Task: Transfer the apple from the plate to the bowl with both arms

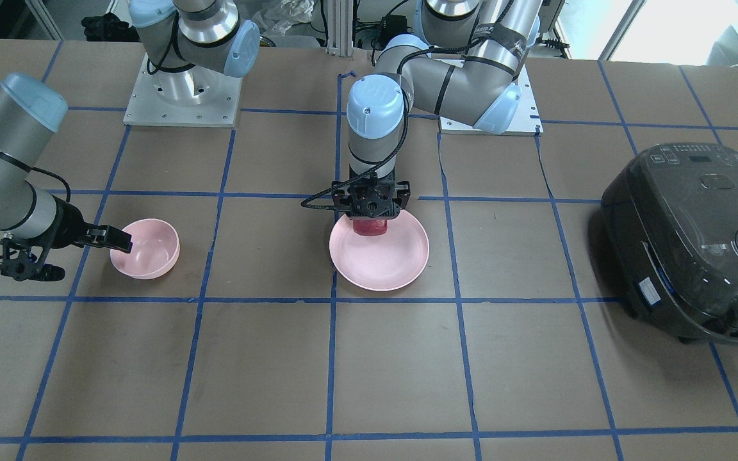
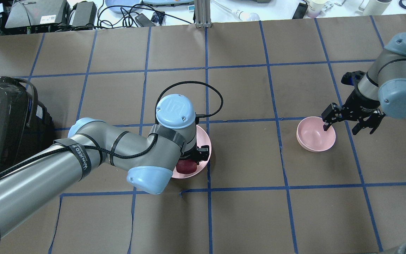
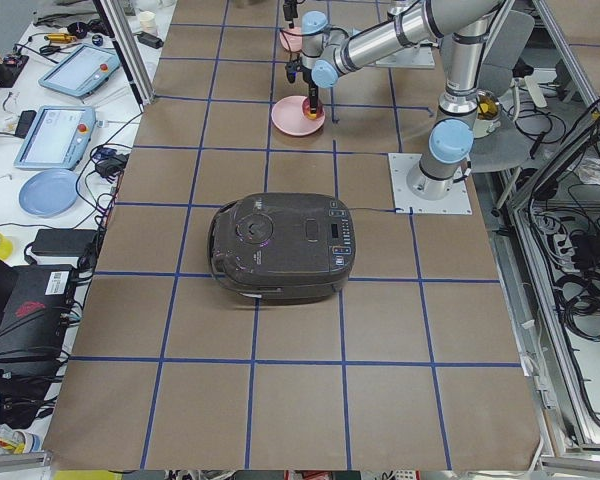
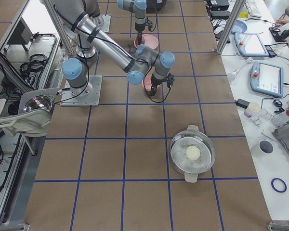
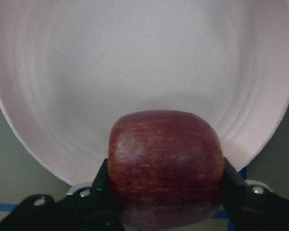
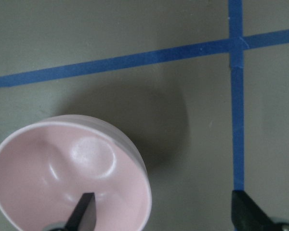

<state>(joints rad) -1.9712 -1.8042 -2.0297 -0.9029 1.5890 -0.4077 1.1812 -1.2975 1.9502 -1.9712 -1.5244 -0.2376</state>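
The dark red apple (image 1: 369,228) is clamped between the fingers of my left gripper (image 1: 372,221), at the robot-side rim of the pale pink plate (image 1: 382,259). The left wrist view shows the apple (image 5: 166,163) filling the jaws over the plate (image 5: 135,62). In the overhead view the apple (image 2: 186,166) shows just under my left wrist. The small pink bowl (image 1: 148,246) is empty. My right gripper (image 2: 342,128) is open and still above the rim of the bowl (image 2: 314,135).
A large dark rice cooker (image 1: 696,243) stands on my left side of the table, also in the overhead view (image 2: 2,116). A metal pot with a glass lid (image 4: 191,154) sits at the table's end on my right. Blue tape lines grid the brown tabletop.
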